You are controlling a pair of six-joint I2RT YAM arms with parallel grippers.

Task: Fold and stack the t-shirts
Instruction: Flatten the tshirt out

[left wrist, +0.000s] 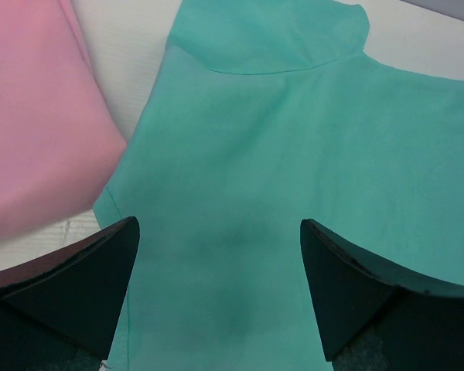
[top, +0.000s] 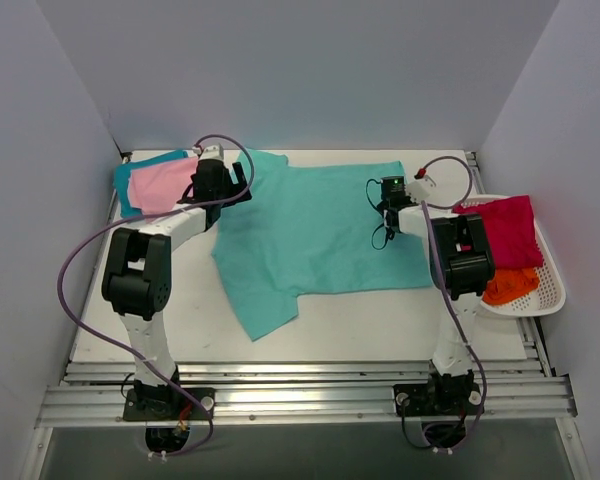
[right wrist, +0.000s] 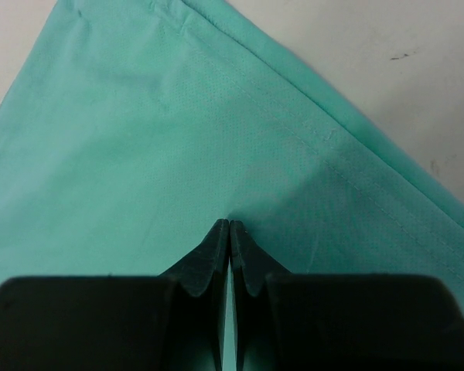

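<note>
The mint green t-shirt lies spread flat in the middle of the table. My left gripper hovers open and empty over its back left part, jaws wide apart. My right gripper is shut, its tips pinching a small pucker of the mint cloth near the hem. A folded pale pink t-shirt lies on a teal blue one at the back left. The pink one also shows in the left wrist view. The crimson t-shirt and the orange t-shirt lie in a basket.
A white plastic basket stands at the table's right edge. Grey walls close in the back and both sides. Bare white table shows in front of the mint shirt, with aluminium rails along the near edge.
</note>
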